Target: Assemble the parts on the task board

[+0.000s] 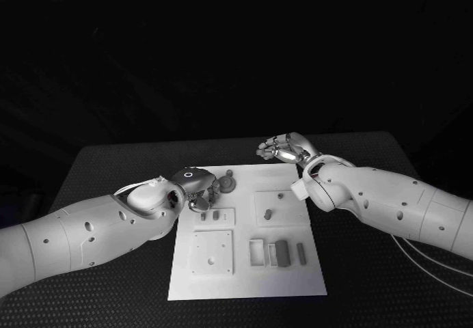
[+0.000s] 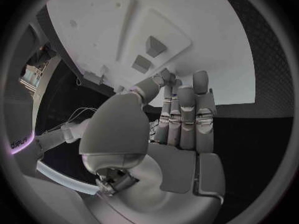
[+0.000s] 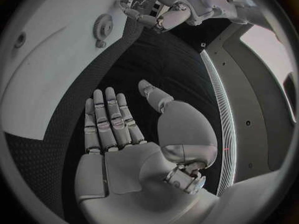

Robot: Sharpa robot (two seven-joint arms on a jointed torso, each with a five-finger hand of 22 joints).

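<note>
Left hand (image 1: 197,193) sits over the far-left part of the task board (image 1: 247,283), at its left edge; the arm and wrist housing cover most of it from the head camera, so contact with the board can't be read there. Its wrist view shows the fingers (image 2: 187,119) straight and side by side, thumb alongside, nothing visibly in the grasp, tips pointing at the board; what lies under the fingertips is hidden. Two small wedge-like parts (image 2: 148,55) stand on the board just beyond those tips. Right hand (image 1: 284,149) hovers off the board's far-right corner, over the table; from above its fingers look loosely curled, but its wrist view shows the palm open, fingers (image 3: 109,119) extended and slightly apart, holding nothing. That same view catches the left hand at the rim with curled fingers, too small to tell whether it pinches anything. A gear-shaped part (image 1: 227,183) stands on the board's far-left area, right beside the left hand; touching or not, can't tell. More parts: a small piece (image 1: 268,214) in the square recess at centre-right, dark bars (image 1: 284,251) beside the tray-like parts near-right, tiny pegs (image 1: 211,216) by the left hand, and a flat square plate (image 1: 213,251) near-left. Fine shapes are hard to make out. Table (image 1: 374,287) is black with a textured mat surface; the room behind is dark.
</note>
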